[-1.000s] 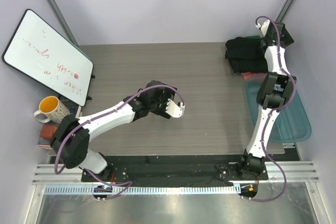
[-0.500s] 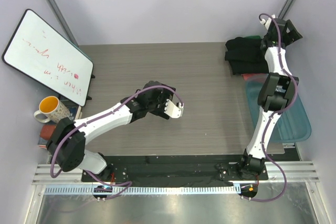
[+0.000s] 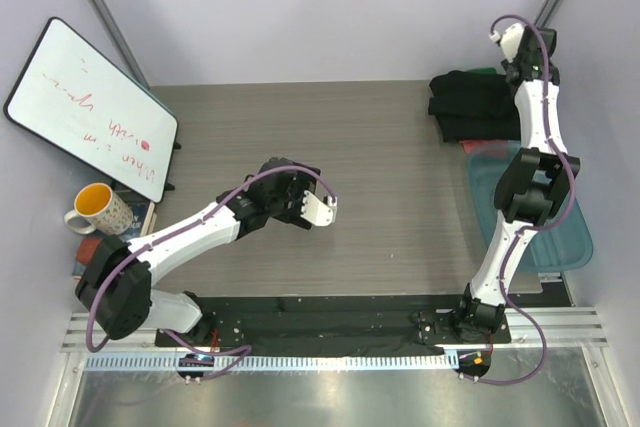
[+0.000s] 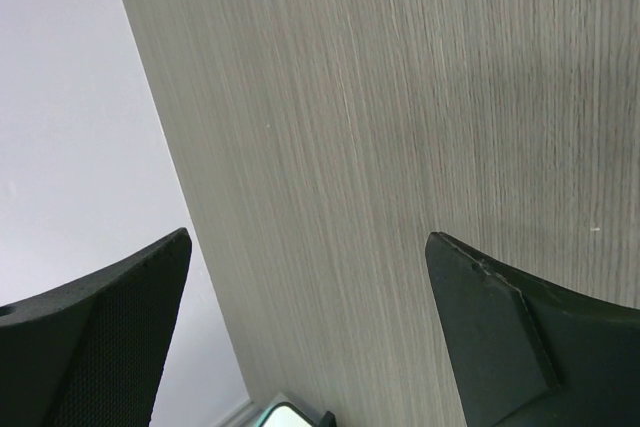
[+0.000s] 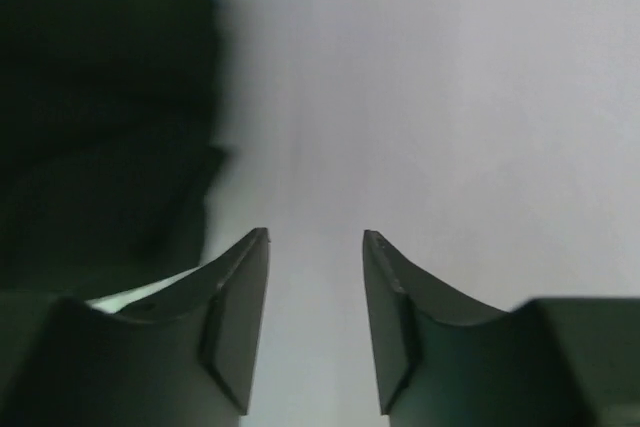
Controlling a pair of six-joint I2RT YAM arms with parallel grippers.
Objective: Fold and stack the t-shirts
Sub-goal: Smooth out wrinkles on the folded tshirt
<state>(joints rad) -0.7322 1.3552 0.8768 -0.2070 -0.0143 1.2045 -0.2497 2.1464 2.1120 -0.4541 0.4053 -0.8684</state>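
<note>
I noted the left pincer (image 3: 320, 209) wide and empty over the grey wood-grain bench (image 3: 400, 167). The right pincer (image 5: 315, 237) was narrow, holding nothing, beside the dark heap of cloth t-shirts (image 3: 468, 107) at the far right. Aimed at the wall (image 5: 450, 97), it risked closing on air.
</note>
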